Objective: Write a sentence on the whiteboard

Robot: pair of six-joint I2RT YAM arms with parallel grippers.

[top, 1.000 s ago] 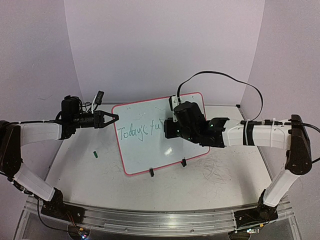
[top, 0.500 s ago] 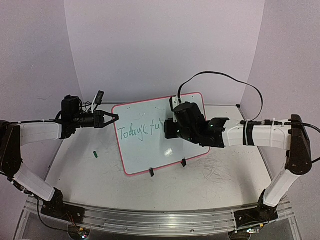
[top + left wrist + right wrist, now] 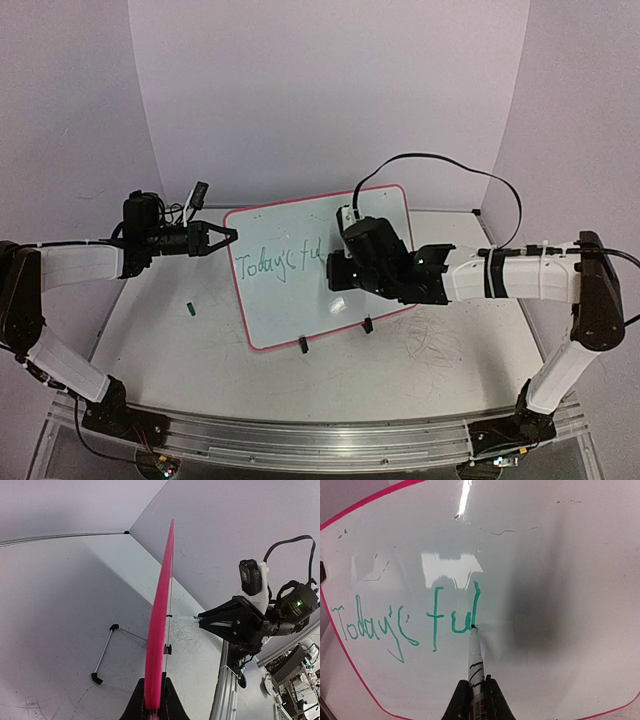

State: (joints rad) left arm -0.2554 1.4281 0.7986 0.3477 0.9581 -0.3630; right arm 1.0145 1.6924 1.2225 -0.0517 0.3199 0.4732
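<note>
The whiteboard [image 3: 290,290] with its red-pink frame stands tilted on the table, on two black clip feet. My left gripper [image 3: 232,236] is shut on its upper left edge; the left wrist view shows the frame edge-on [image 3: 159,625] between the jaws. My right gripper [image 3: 335,272] is shut on a white marker pen [image 3: 475,660], its tip touching the board at the foot of a green stroke. The sentence [image 3: 405,620] reads "Today's ful" in green, and it also shows in the top view [image 3: 275,260].
A small green pen cap [image 3: 188,309] lies on the table left of the board. A black cable [image 3: 440,165] loops above the right arm. Faint scribble marks [image 3: 430,345] are on the table at the right. Walls close the back and sides.
My right gripper moved down and slightly left along the board, and the green "l" stroke now stands after "fu". The left arm and the board have not moved.
</note>
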